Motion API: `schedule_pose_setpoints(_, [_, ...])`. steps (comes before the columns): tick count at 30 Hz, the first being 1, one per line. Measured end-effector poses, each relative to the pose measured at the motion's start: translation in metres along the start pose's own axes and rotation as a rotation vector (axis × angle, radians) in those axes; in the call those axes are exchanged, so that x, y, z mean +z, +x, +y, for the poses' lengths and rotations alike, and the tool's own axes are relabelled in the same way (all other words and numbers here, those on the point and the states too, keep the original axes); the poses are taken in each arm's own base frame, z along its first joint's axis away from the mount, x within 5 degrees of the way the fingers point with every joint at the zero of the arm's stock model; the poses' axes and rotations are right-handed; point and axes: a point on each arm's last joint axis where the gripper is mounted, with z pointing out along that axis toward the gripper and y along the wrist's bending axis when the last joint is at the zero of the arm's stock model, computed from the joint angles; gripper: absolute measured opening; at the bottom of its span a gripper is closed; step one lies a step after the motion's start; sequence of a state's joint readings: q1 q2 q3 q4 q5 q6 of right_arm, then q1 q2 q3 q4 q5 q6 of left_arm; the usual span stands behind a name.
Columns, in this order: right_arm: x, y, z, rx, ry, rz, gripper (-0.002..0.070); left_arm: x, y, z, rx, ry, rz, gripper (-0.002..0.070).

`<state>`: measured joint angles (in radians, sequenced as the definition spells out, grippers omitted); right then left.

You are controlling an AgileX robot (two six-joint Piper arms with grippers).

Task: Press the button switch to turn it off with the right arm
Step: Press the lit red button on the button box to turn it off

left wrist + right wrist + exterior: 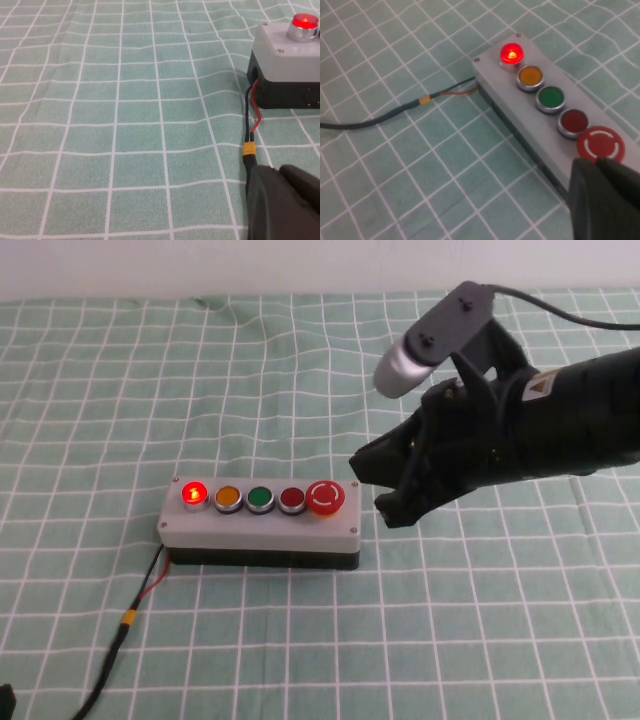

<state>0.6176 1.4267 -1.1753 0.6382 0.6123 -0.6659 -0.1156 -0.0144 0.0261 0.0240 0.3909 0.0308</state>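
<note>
Just five buttons (pixel 259 498), right tool (pixel 372 490) beside; left tool (pixel 278 173) near cable (pixel 248 135).

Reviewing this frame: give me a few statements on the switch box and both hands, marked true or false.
1. The leftmost button is lit red. True.
2. The right hand presses a button. False: it hovers off the box's right end, touching no button.
3. The green button is mid-row. True.
4. The left hand rests on the box. False: it is low by the cable, clear of the box.
</note>
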Motion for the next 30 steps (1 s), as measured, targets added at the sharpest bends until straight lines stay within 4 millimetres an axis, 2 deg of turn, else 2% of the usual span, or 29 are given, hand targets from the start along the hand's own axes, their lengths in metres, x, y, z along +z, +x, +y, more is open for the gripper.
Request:
schedule_pose_setpoints(5, [0.014,-0.01,0.005,-0.023,-0.002,0.015,-0.0012,0.0,0.0,0.0,0.0,0.0,0.0,-0.0003])
schedule_pose_setpoints(13, [0.024,-0.027,0.001,-0.034,-0.002,-0.003,-0.0012,0.0,0.0,0.0,0.0,0.0,0.0,-0.0003])
schedule_pose_setpoints(18, [0.039,-0.034,-0.001,-0.033,-0.011,0.004,-0.0012,0.0,0.0,0.0,0.0,0.0,0.0,-0.0003])
schedule_pose_setpoints(26, [0.095,-0.05,0.018,-0.144,-0.074,0.07,-0.0012,0.0,0.0,0.0,0.0,0.0,0.0,-0.0003])
schedule_pose_setpoints(30, [0.123,-0.058,0.018,-0.168,-0.078,0.087,-0.0012,0.0,0.0,0.0,0.0,0.0,0.0,-0.0003])
